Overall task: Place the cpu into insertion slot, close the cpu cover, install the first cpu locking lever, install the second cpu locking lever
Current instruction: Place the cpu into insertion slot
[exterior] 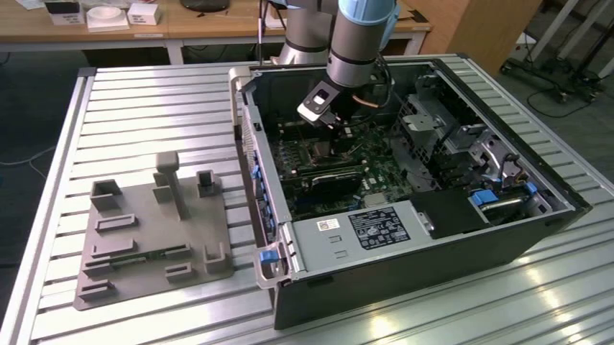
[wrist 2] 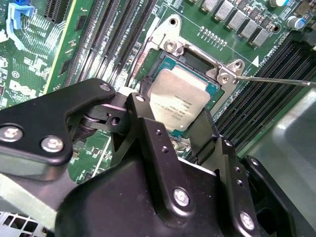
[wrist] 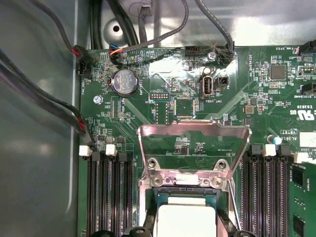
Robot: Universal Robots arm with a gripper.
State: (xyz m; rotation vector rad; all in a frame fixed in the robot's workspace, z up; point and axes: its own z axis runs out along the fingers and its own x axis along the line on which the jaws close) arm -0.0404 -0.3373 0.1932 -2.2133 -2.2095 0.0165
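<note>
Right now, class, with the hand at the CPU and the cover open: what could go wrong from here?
1. The cpu is at the insertion slot under the hand; whether it lies flat cannot be told, and a skewed chip could harm the socket.
2. The cpu cover stands open; closed on a misseated chip, it could jam.
3. The thin locking lever runs close by and could be snagged.

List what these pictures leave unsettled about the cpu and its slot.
- Second wrist view: the gripper hides one edge of the cpu, so full seating in the insertion slot is unclear.
- First wrist view: the picture's edge cuts off the cpu, beside the raised cpu cover.
- Exterior view: the slot area is too small to judge.
</note>
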